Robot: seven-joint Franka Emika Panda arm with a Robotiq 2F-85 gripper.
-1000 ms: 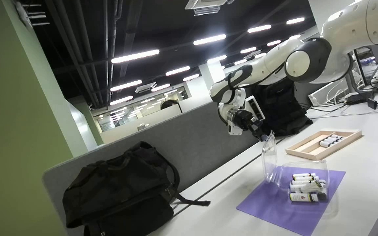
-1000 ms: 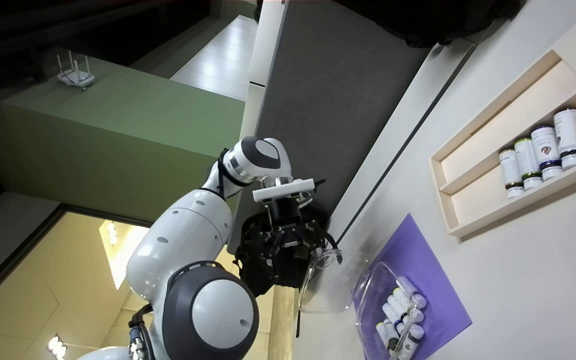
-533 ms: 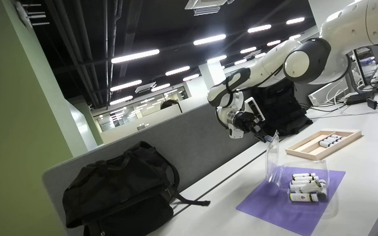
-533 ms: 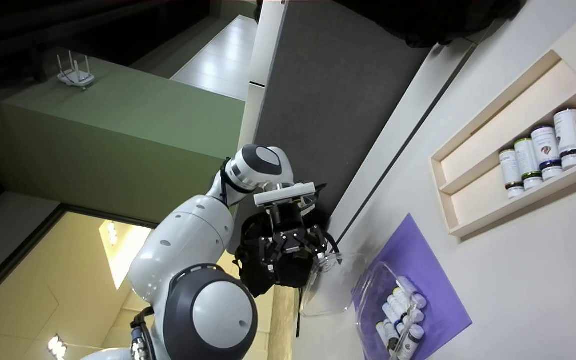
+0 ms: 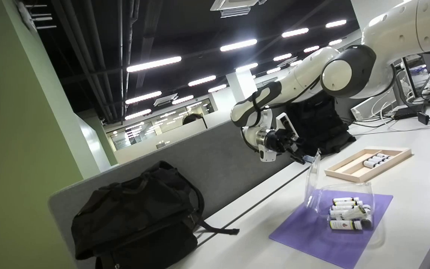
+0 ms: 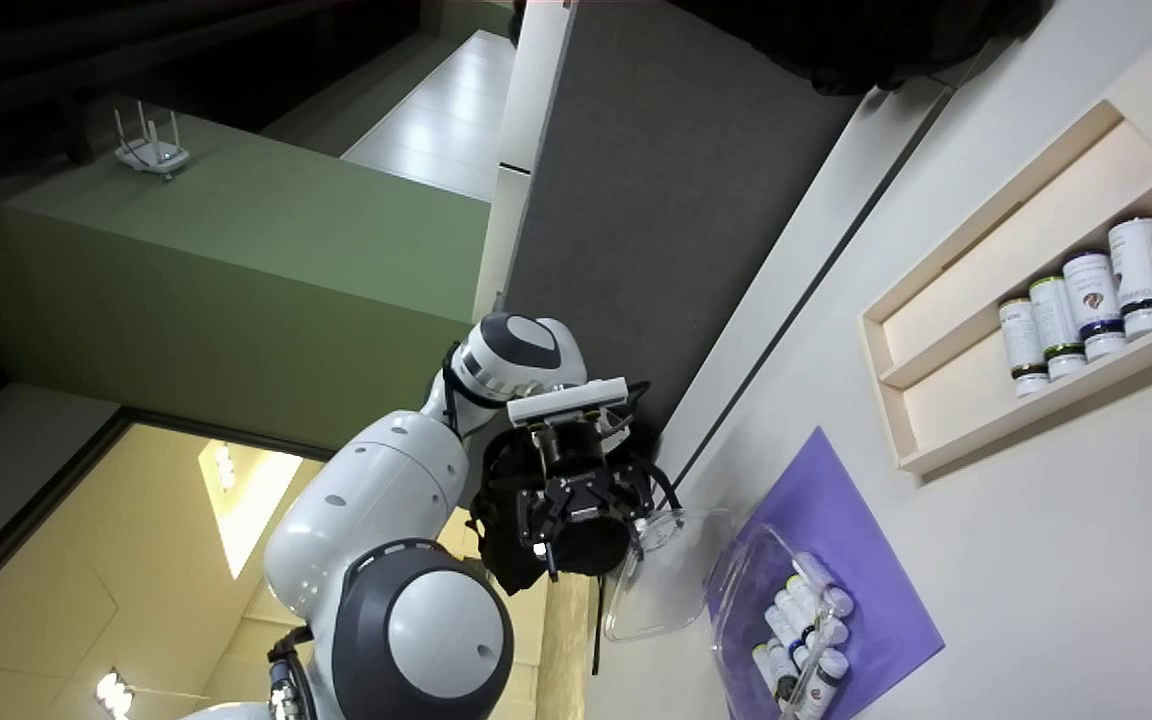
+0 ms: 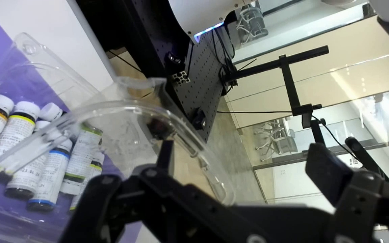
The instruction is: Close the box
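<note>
Desk [image 5: 424, 183] holds clear box [image 5: 324, 200] w/ btls [image 5: 343, 213], lid [image 5: 312, 179] up, & wood tray [image 6: 956, 378] w/ 4 btls [image 6: 1091, 290]; tool [image 7: 245, 160] spread.

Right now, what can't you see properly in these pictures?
Words on the bottles: too small and blurred in the wrist view.
Whether the hand touches the lid: both are blurred in the wrist view.
Lowest part of the near bag: cut off by the bottom edge in an exterior view.
What the dark shape is: tiny, and partly hidden by the partition in an exterior view.
</note>
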